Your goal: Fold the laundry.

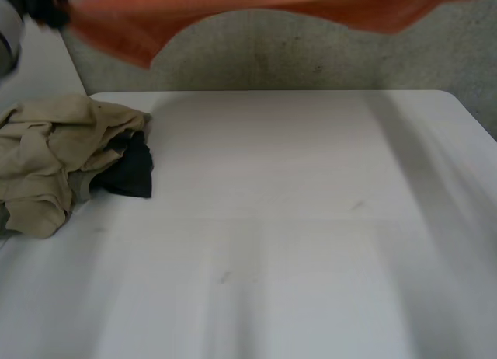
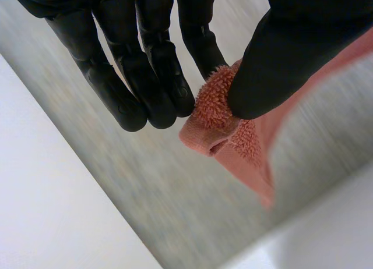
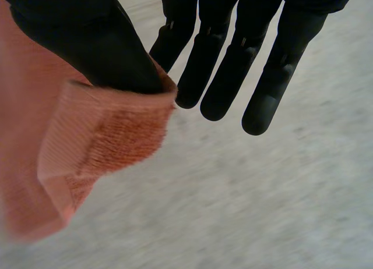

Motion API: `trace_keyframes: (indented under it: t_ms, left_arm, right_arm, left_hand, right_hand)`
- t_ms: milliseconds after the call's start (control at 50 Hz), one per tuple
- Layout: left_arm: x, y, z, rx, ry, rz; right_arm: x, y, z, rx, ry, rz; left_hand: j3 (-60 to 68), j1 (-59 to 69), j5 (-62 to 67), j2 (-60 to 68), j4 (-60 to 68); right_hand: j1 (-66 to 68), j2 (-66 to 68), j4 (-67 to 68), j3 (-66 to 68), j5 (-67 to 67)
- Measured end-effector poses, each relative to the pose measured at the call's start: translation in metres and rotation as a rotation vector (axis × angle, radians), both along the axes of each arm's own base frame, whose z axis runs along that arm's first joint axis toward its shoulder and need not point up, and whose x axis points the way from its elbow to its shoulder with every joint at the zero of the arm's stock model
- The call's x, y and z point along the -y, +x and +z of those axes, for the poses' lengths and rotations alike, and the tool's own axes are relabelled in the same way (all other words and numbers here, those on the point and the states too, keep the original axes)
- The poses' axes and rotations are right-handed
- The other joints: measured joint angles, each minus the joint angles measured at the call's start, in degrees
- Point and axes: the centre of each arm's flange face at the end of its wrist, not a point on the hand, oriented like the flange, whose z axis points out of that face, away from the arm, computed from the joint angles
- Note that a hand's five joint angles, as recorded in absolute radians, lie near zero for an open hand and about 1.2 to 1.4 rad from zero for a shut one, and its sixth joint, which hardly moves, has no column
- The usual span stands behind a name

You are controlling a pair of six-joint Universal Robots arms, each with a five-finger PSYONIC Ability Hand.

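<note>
Pile: beige crumpled garments (image 1: 46, 157) are heaped at the left edge of the white desk (image 1: 295, 219), with a small black cloth (image 1: 132, 172) touching their right side.
Left robot hand (image 2: 116, 94): a hemmed corner of the orange terry towel (image 1: 256, 5) is pinched between its thumb and a fingertip, and the other fingers are held straight beside it.
Towel: it is held raised and stretched between both hands in front of the grey wall beyond the desk's far edge, well apart from the pile.
Right robot hand (image 3: 221, 77): another towel corner is clamped under its thumb against a finger, and the remaining fingers are extended.
</note>
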Motion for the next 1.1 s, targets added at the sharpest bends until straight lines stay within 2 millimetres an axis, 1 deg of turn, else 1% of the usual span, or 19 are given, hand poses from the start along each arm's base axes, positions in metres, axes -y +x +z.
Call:
trace_keyframes:
  t_ms: [20, 60, 80, 160, 240, 260, 280, 300, 320, 340, 400, 420, 440, 560, 640, 760, 880, 1020, 1100]
  left_arm:
    - [0.001, 0.000, -0.006, 0.005, 0.019, 0.001]
    - [0.002, 0.001, -0.032, 0.024, 0.089, -0.001]
    - [0.003, 0.001, -0.040, 0.030, 0.111, -0.003]
    - [0.003, -0.003, -0.097, 0.067, 0.238, -0.028]
    - [-0.001, -0.008, -0.158, 0.114, 0.348, -0.060]
    - [-0.003, -0.008, -0.170, 0.124, 0.367, -0.065]
    - [-0.004, -0.008, -0.178, 0.131, 0.379, -0.069]
    - [-0.005, -0.009, -0.182, 0.135, 0.386, -0.070]
    - [-0.007, -0.008, -0.192, 0.144, 0.401, -0.074]
    - [-0.008, -0.008, -0.196, 0.148, 0.407, -0.075]
    - [-0.009, -0.007, -0.196, 0.150, 0.406, -0.076]
    - [-0.010, -0.007, -0.194, 0.149, 0.400, -0.077]
    - [-0.011, -0.007, -0.192, 0.148, 0.397, -0.077]
    - [-0.014, -0.007, -0.180, 0.141, 0.371, -0.081]
    - [-0.016, -0.008, -0.177, 0.137, 0.365, -0.084]
    - [-0.017, -0.008, -0.177, 0.133, 0.368, -0.086]
    - [-0.017, -0.008, -0.178, 0.130, 0.372, -0.089]
    - [-0.017, -0.007, -0.178, 0.131, 0.379, -0.093]
    - [-0.018, -0.006, -0.178, 0.130, 0.382, -0.094]
  right_arm:
    - [0.001, 0.000, -0.004, -0.005, 0.014, 0.004]
    - [0.004, -0.004, -0.031, -0.032, 0.095, 0.024]
    - [0.005, -0.005, -0.041, -0.040, 0.125, 0.031]
    - [0.003, -0.011, -0.105, -0.084, 0.312, 0.098]
    - [-0.012, -0.016, -0.183, -0.118, 0.531, 0.195]
    - [-0.014, -0.017, -0.192, -0.123, 0.556, 0.207]
    - [-0.020, -0.019, -0.212, -0.133, 0.607, 0.228]
    - [-0.023, -0.020, -0.219, -0.138, 0.626, 0.236]
    - [-0.029, -0.022, -0.234, -0.149, 0.669, 0.247]
    - [-0.033, -0.025, -0.243, -0.154, 0.705, 0.246]
    - [-0.036, -0.028, -0.245, -0.148, 0.740, 0.235]
    - [-0.039, -0.031, -0.242, -0.123, 0.780, 0.215]
    - [-0.040, -0.032, -0.240, -0.108, 0.798, 0.206]
    - [-0.046, -0.036, -0.221, 0.033, 0.932, 0.141]
    - [-0.049, -0.038, -0.217, 0.116, 1.030, 0.099]
    - [-0.054, -0.043, -0.224, 0.174, 1.150, 0.031]
    - [-0.055, -0.045, -0.235, 0.177, 1.202, -0.008]
    - [-0.055, -0.046, -0.242, 0.143, 1.189, -0.016]
    - [-0.050, -0.046, -0.246, 0.120, 1.139, -0.011]
  left_hand:
    - [0.0, 0.0, 0.0, 0.0, 0.0]
    - [0.0, 0.0, 0.0, 0.0, 0.0]
    - [0.0, 0.0, 0.0, 0.0, 0.0]
    - [0.0, 0.0, 0.0, 0.0, 0.0]
    - [0.0, 0.0, 0.0, 0.0, 0.0]
    - [0.0, 0.0, 0.0, 0.0, 0.0]
    - [0.0, 0.0, 0.0, 0.1, 0.0]
    - [0.0, 0.0, 0.0, 0.1, 0.0]
    - [0.0, 0.0, 0.0, 0.1, 0.0]
    - [0.0, 0.0, 0.0, 0.1, 0.0]
    - [0.0, 0.0, 0.0, 0.1, 0.0]
    - [0.0, 0.0, 0.0, 0.1, 0.0]
    - [0.0, 0.0, 0.0, 0.1, 0.0]
    - [0.0, 0.0, 0.0, 0.1, 0.0]
    - [0.0, 0.0, 0.0, 0.1, 0.0]
    - [0.0, 0.0, 0.0, 0.1, 0.0]
    - [0.0, 0.0, 0.0, 0.1, 0.0]
    - [0.0, 0.0, 0.0, 0.1, 0.0]
    - [0.0, 0.0, 0.0, 0.1, 0.0]
  right_hand:
    - [0.0, 0.0, 0.0, 0.0, 0.0]
    - [0.0, 0.0, 0.0, 0.0, 0.0]
    - [0.0, 0.0, 0.0, 0.0, 0.0]
    - [0.0, 0.7, 0.0, 0.0, 0.0]
    - [0.0, 0.6, 0.1, 0.2, 0.0]
    - [0.0, 0.6, 0.1, 0.2, 0.0]
    - [0.0, 0.6, 0.1, 0.1, 0.0]
    - [0.0, 0.5, -0.3, -0.2, -0.4]
    - [-4.1, -7.0, -8.2, -8.0, -8.5]
    - [-8.2, -12.1, -13.4, -13.1, -13.4]
    - [-14.0, -18.5, -19.2, -19.5, -20.1]
    - [-19.9, -24.5, -25.7, -25.3, -26.9]
    - [-21.6, -26.0, -27.4, -26.9, -28.7]
    - [-27.3, -31.1, -33.8, -33.3, -35.5]
    - [-28.0, -32.7, -34.3, -34.1, -36.6]
    - [-28.7, -33.4, -34.3, -34.6, -37.1]
    - [-28.7, -33.4, -34.3, -34.6, -37.1]
    - [-28.7, -33.4, -34.3, -34.6, -37.1]
    - [-28.5, -33.2, -34.2, -34.4, -35.5]
